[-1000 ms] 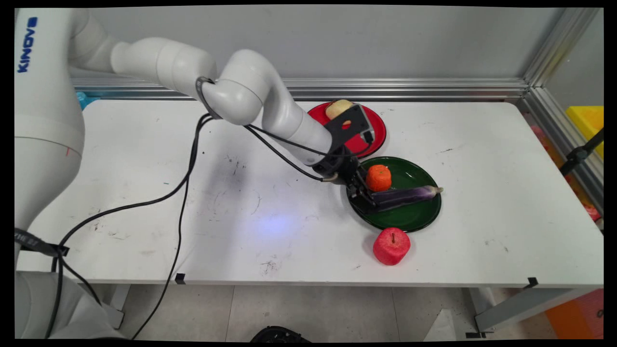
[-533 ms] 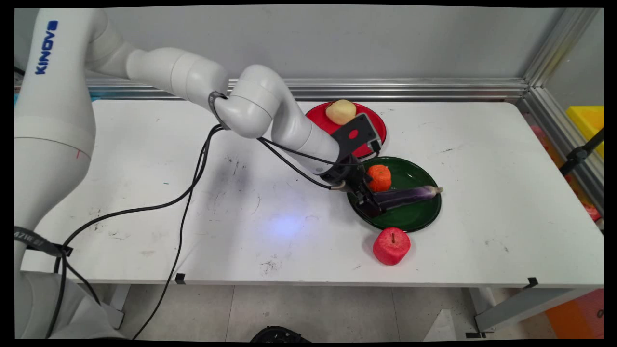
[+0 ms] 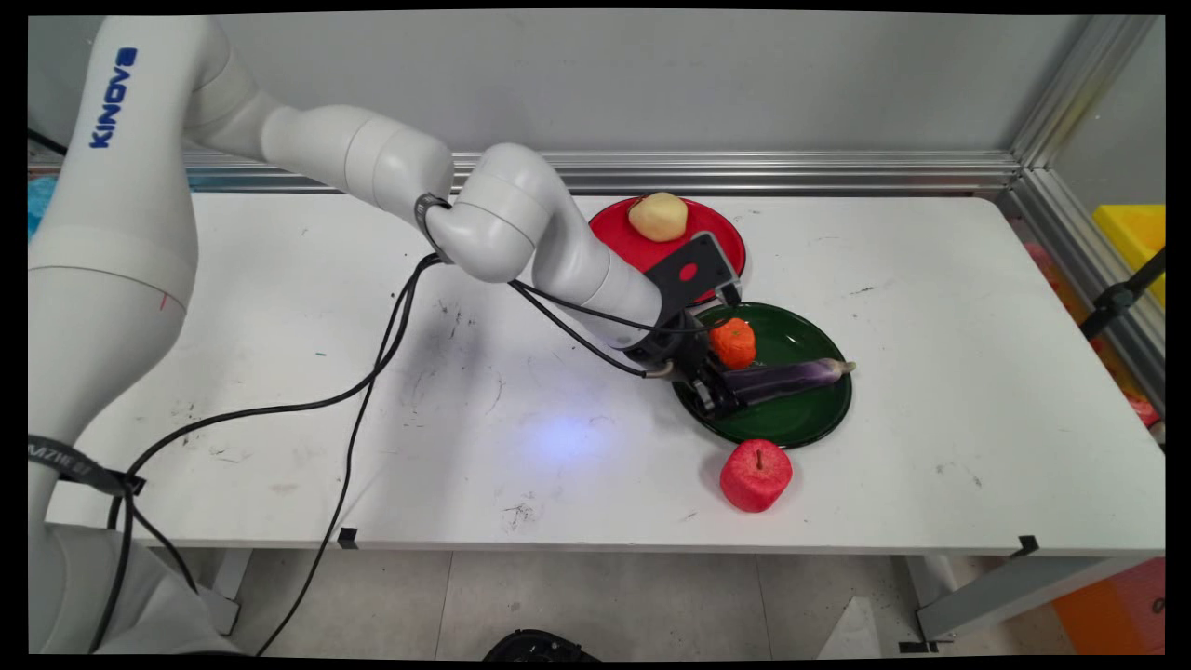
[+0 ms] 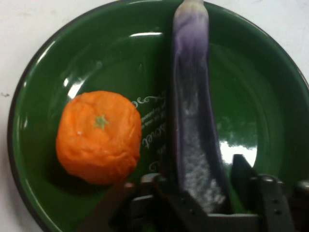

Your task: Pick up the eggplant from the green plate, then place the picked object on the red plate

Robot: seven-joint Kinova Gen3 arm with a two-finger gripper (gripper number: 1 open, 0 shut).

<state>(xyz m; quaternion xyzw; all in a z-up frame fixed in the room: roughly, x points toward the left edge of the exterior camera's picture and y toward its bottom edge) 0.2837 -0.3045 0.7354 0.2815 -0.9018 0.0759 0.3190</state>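
Now lower over the green plate (image 3: 819, 423), gripper (image 3: 721, 398) straddles eggplant (image 4: 193, 125) w/ jaws apart, not yet clamped; orange (image 4: 99, 137) alongside, unmoved.

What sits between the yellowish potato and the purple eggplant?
In the main view, the orange lies between the potato and the eggplant, on the green plate.
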